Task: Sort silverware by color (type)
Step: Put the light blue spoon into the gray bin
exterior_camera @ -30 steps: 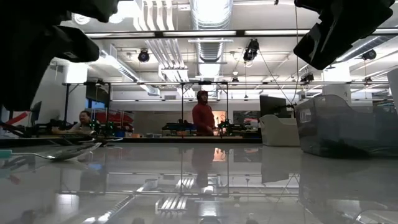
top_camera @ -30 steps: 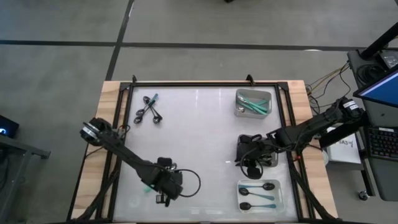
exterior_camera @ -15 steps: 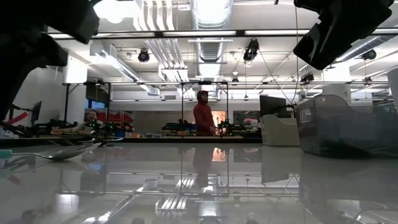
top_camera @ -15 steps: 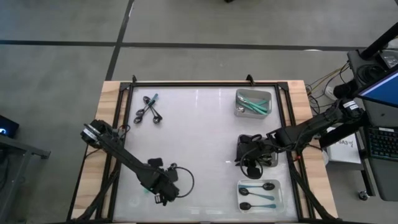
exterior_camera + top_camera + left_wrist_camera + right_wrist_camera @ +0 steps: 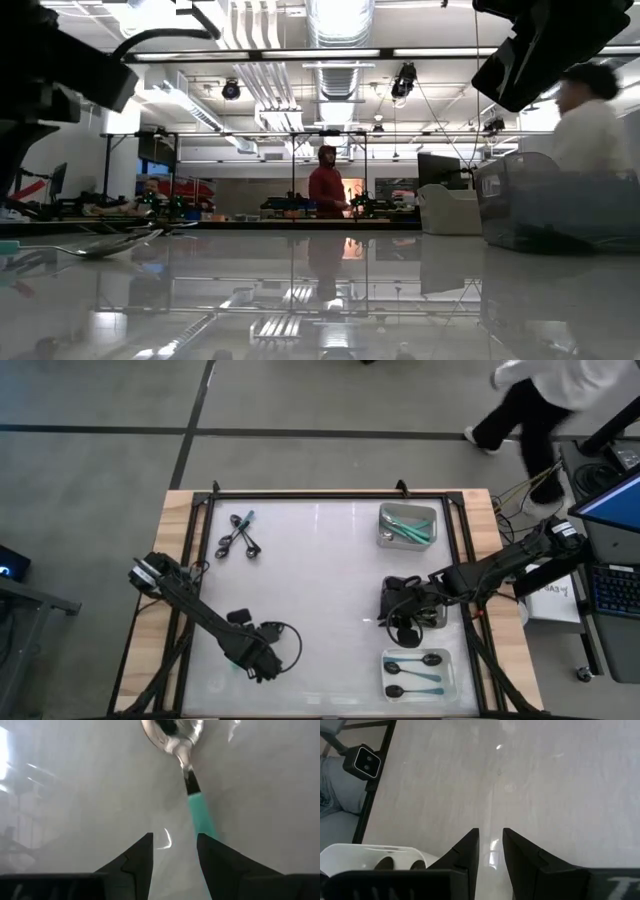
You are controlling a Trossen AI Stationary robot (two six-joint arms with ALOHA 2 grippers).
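Observation:
A spoon with a silver bowl (image 5: 172, 732) and a teal handle (image 5: 199, 815) lies flat on the table near its near left corner; the low view shows it too (image 5: 105, 243). My left gripper (image 5: 174, 842) (image 5: 256, 666) hangs open just above it, and the handle's end runs in beside one finger (image 5: 220, 862). My right gripper (image 5: 490, 840) (image 5: 405, 622) hovers at the right, its fingers a narrow gap apart with nothing between them. Several more spoons (image 5: 238, 536) lie loose at the far left.
A grey tray (image 5: 383, 526) at the far right holds teal-handled spoons. A white tray (image 5: 450, 672) at the near right holds black-bowled spoons; its rim (image 5: 370, 851) shows beside my right gripper. A person (image 5: 545, 395) walks past beyond the table's far right corner.
My left gripper has opened above the teal-handled spoon, which stays lying on the table. The gripper has come down a little and drawn back toward the table's left edge. A person has walked into view at the far right.

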